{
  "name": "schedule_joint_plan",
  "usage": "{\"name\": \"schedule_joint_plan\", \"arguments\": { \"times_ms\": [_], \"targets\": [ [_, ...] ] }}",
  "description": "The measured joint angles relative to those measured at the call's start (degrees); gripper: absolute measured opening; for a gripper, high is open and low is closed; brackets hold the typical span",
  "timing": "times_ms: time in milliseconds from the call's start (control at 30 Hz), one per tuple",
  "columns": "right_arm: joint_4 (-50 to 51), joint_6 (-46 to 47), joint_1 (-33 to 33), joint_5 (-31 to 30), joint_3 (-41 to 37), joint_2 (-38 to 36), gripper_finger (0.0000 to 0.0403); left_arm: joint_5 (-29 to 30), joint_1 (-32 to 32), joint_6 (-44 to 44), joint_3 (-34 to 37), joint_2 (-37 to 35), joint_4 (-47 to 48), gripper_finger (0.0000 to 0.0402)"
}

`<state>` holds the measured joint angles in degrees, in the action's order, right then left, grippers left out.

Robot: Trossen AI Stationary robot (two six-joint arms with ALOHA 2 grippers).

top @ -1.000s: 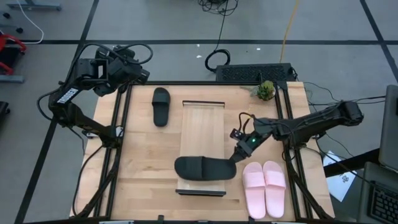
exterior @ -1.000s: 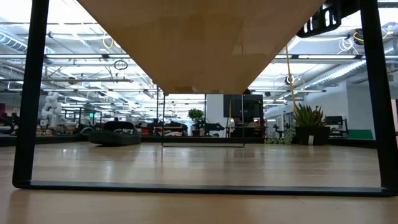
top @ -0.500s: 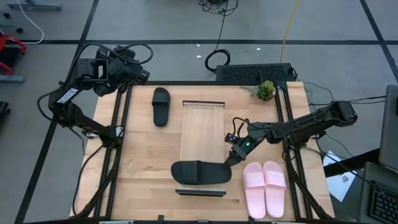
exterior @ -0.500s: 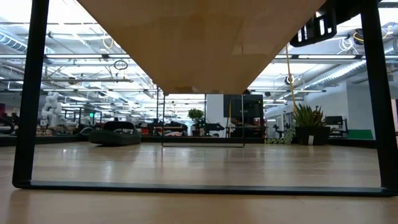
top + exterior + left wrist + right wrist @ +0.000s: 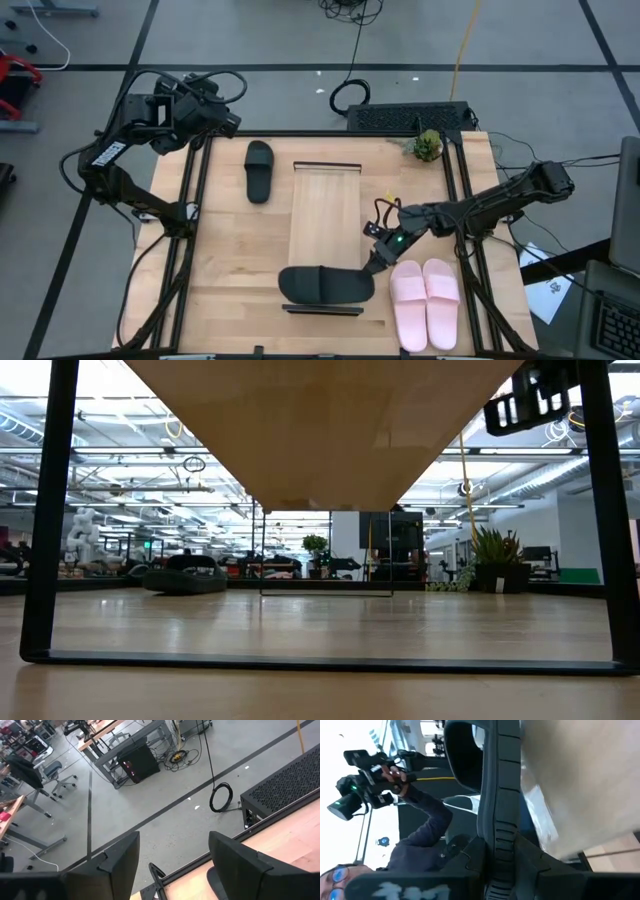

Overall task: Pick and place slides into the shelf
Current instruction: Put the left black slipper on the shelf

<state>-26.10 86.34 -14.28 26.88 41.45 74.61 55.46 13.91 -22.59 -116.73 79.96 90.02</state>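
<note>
Placement is the step in hand: the right gripper (image 5: 377, 261) is clamped on 1 black slide (image 5: 325, 284), lying crosswise at the shelf (image 5: 325, 215) near end. It should settle flat before letting go. The left gripper (image 5: 222, 118) waits open, far corner.

Grey concrete floor (image 5: 250, 35) with black tape lines beyond my left jaws, coiled cable (image 5: 221, 797), office chair (image 5: 52, 772) farther off.
</note>
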Motion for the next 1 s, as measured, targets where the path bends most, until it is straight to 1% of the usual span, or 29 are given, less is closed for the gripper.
{"name": "schedule_joint_plan", "arguments": {
  "times_ms": [233, 333, 800, 1000],
  "targets": [
    [1.9, -0.3, -0.4, -0.6, 0.0, 0.0, 0.0049, 0.0, 0.0, 0.0, 0.0, 0.0, 0.0, 0.0241],
    [4.3, -0.5, -0.7, -0.3, 0.0, 0.0, 0.0049, 0.0, 0.0, -0.1, 0.0, 0.0, 0.0, 0.0241],
    [4.5, -2.1, -0.8, 0.3, 0.0, 0.4, 0.0049, 0.0, 0.0, -0.2, 0.0, 0.0, 0.0, 0.0241],
    [6.2, -2.8, -0.8, 0.4, 0.0, 0.4, 0.0049, 0.0, 0.0, -0.2, 0.0, 0.0, 0.0, 0.0241]
  ]
}}
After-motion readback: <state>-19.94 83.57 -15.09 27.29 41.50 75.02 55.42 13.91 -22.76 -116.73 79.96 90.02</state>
